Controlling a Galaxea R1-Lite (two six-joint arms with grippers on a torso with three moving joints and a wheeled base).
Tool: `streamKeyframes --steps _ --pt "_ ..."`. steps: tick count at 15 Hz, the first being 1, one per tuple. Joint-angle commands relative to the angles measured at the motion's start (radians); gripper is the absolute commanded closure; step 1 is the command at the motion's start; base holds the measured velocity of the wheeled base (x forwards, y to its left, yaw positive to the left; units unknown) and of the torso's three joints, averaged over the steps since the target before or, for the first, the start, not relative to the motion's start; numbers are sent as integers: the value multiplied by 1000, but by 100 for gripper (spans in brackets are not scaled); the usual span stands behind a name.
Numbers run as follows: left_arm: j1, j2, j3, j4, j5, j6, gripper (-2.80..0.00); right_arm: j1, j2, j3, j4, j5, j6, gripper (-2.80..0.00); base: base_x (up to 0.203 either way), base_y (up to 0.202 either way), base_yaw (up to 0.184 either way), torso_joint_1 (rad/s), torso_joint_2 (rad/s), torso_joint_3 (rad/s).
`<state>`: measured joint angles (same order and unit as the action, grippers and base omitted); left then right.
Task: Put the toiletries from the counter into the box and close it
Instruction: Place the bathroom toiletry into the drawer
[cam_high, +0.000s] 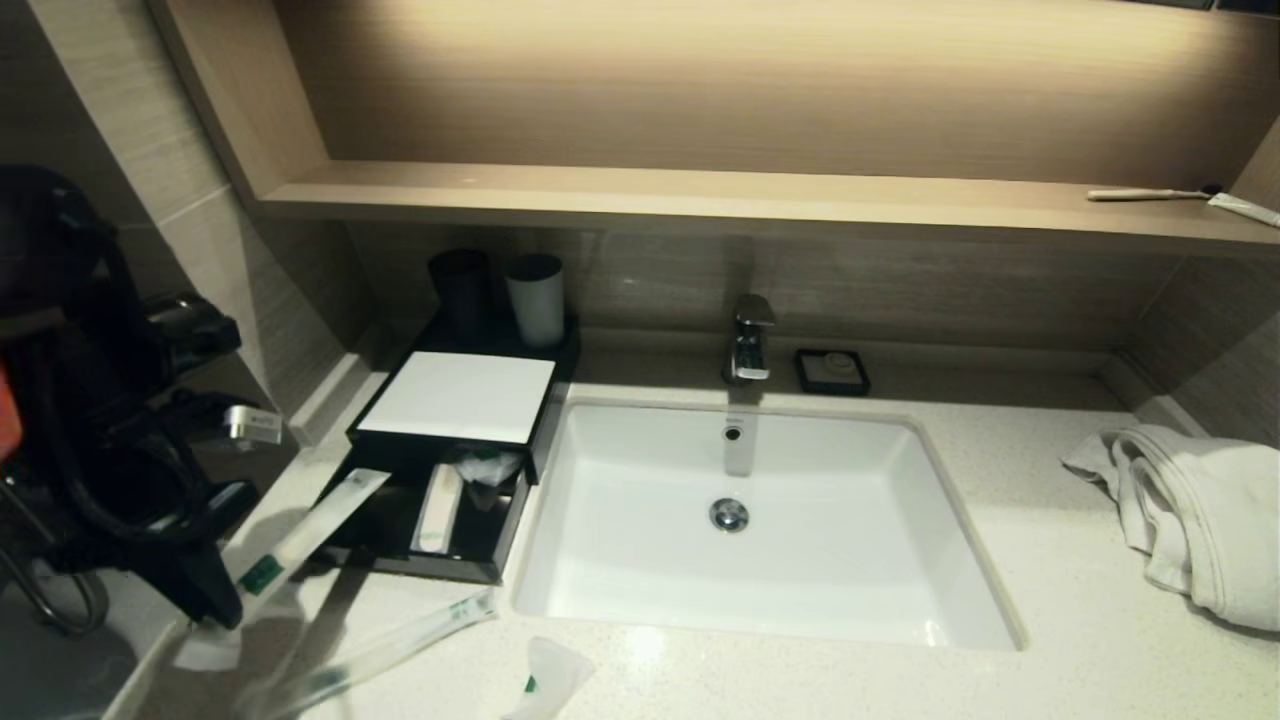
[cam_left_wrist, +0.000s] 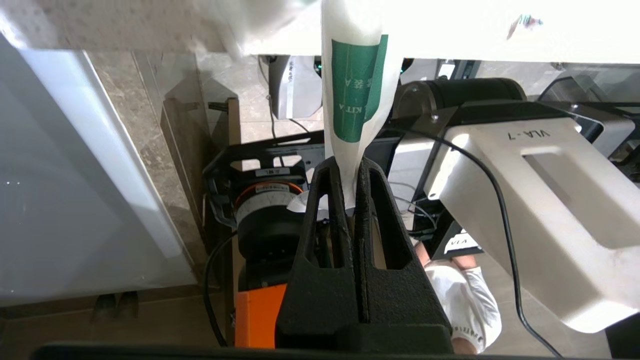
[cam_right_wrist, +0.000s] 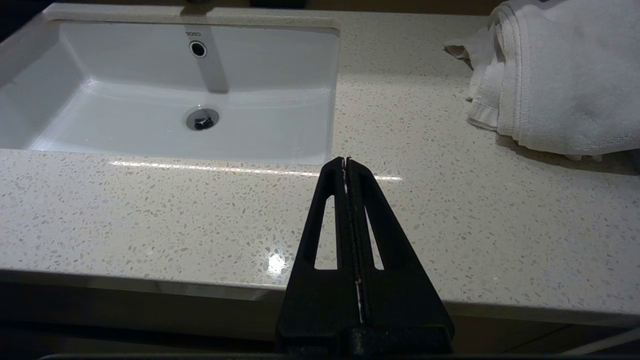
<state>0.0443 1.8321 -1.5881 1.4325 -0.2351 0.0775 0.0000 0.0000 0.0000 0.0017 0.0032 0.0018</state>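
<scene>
Left gripper (cam_left_wrist: 350, 175) w/ sachet (cam_left_wrist: 356, 90) (toothbrush, prob.)

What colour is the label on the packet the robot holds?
Green, on a white packet in the left gripper; left wrist view.

Matte black left gripper (cam_left_wrist: 350, 192): two tapered fingers (cam_left_wrist: 320, 235), each with a long slot cut through. The right gripper (cam_right_wrist: 347, 172) is the same black slotted wedge. At the scene's left, the left arm (cam_high: 120, 440) is black, looped with black cables, carrying a silver tag and an orange patch.
</scene>
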Motion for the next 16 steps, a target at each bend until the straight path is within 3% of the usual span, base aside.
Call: streamKeyframes --steps 1,16 --pt "0 53 -22 7 -1 2 0 0 0 0 0 0 0 0 0 0 0 0 0 0" --pt "-23 290 -308 10 0 2 0 0 0 0 0 0 0 0 0 0 0 0 0 0"
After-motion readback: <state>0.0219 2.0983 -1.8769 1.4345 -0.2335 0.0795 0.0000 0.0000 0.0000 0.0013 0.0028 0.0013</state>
